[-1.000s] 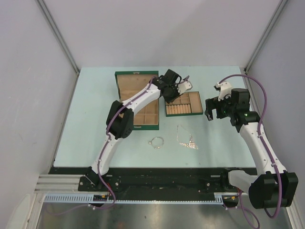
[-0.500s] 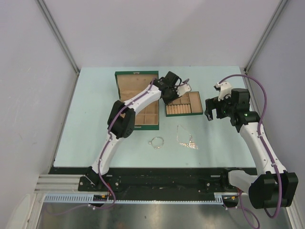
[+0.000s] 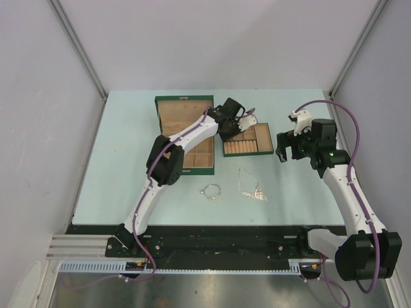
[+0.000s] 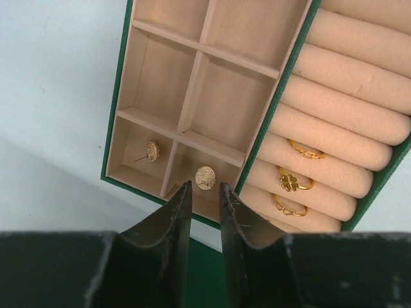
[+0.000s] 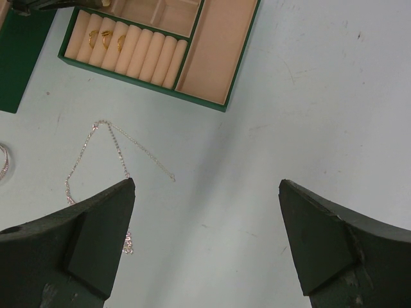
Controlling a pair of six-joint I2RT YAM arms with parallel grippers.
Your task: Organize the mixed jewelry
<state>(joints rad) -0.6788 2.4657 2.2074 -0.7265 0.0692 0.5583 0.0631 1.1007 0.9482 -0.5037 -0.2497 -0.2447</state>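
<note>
A thin silver chain necklace with a sparkly pendant lies on the table, also in the right wrist view. A small silver bangle lies to its left. My left gripper hovers over the small tan divided tray. Its jaws stand a narrow gap apart with nothing between them. Just beyond the tips, a gold stud lies in a corner compartment, and another stud lies in the compartment beside it. Three gold rings sit in the ring rolls. My right gripper is wide open and empty, above bare table right of the necklace.
The open green box with tan compartments stands at the back, left of the tray, under my left arm. The tray also shows in the right wrist view, with the bangle's edge at far left. Grey walls enclose the table.
My left gripper has shifted slightly down and closer over the tray's near-left corner. The right arm, necklace and bangle have not moved.
</note>
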